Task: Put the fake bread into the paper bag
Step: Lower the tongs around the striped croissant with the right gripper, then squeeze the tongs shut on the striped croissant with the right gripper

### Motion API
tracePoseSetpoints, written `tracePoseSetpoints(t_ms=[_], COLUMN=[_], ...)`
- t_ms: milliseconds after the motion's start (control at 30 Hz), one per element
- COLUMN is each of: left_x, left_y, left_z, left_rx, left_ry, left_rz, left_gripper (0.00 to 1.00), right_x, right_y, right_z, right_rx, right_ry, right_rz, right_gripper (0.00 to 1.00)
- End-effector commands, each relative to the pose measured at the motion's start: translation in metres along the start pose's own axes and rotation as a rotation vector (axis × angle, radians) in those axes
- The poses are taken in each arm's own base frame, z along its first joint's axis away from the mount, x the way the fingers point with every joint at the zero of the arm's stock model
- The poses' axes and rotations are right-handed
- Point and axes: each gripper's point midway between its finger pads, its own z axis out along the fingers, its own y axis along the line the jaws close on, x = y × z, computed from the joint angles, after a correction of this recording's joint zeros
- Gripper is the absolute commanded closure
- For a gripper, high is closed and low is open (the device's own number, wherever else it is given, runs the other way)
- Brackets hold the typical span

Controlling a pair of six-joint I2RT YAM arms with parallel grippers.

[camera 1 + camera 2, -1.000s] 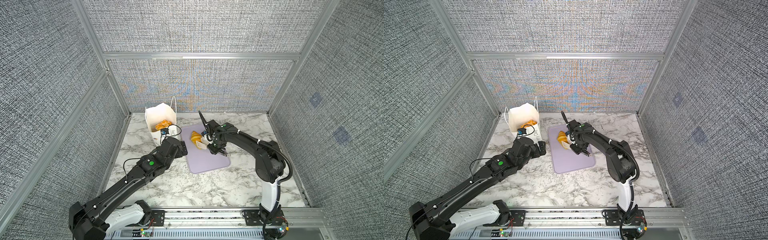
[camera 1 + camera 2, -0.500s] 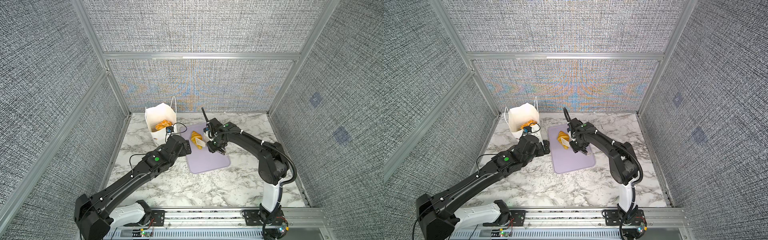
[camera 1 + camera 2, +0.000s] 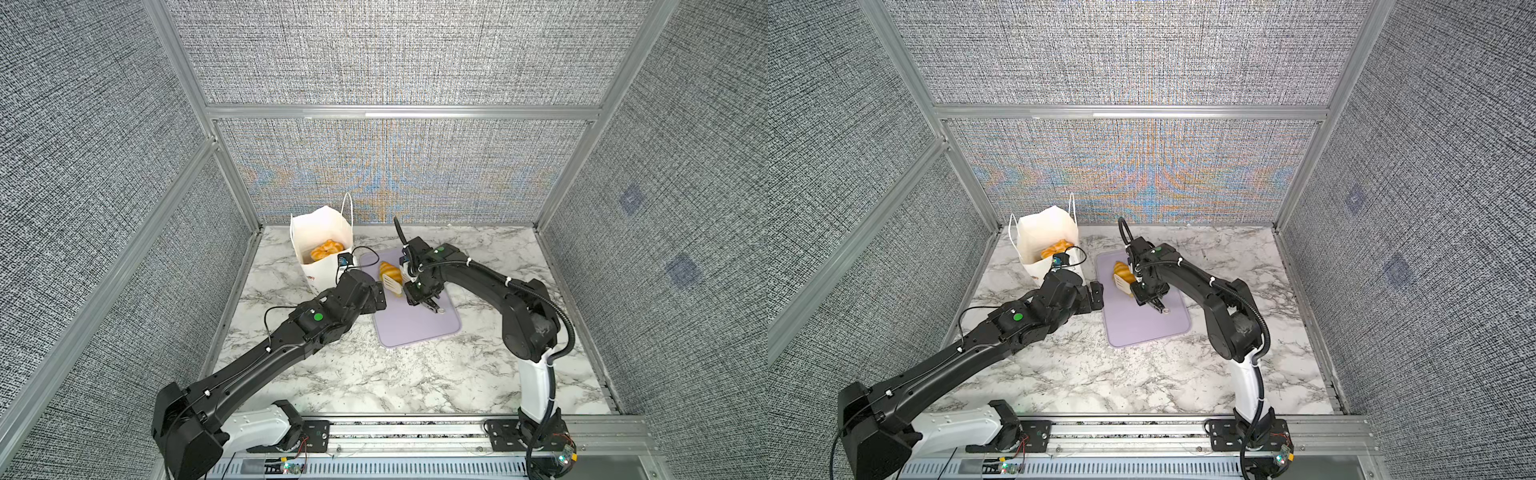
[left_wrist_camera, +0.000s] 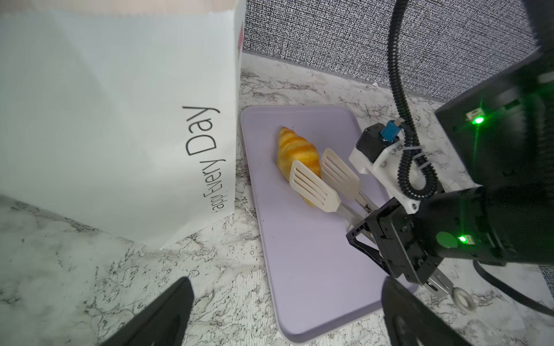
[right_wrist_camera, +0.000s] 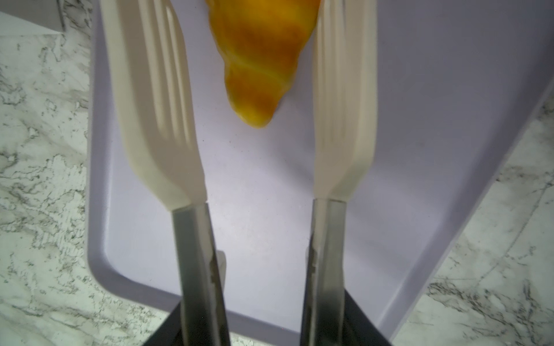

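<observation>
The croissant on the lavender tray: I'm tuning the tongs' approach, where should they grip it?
Grip the croissant across its thick middle, a tongs paddle on each long flank, entering lengthwise over the tapered tip facing them. It lies flat on the tray; its narrow ends might slip.

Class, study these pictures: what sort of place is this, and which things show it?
Probably a robot test cell: two arms on a metal rail, grey panel walls enclosing a marble-look table, a toy croissant between tongs.
</observation>
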Motion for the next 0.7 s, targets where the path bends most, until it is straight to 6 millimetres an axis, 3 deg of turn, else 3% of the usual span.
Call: tracePoseSetpoints(t_ms=[0,500,667], left_x=[-0.004,-0.002,-0.002], left_y=[0.0,0.001,0.001], left_z=[-0.001,0.0,0.0], left_rx=[-0.007,-0.017,-0.018], left_ry=[-0.01,-0.002,-0.002], left_rz=[0.008,0.02,0.022], left_gripper=[0.01,0.01,0.01], right_x=[0.003,0.005,-0.004], right_y=[-0.007,-0.014,-0.004], right_z=[0.002,0.002,0.003], right_rx=[0.054,0.089,0.04], right_ry=[0.026,0.044,0.035], right_rz=[0.006,-0.039,-0.035], right_gripper=[0.46,0.46,0.44])
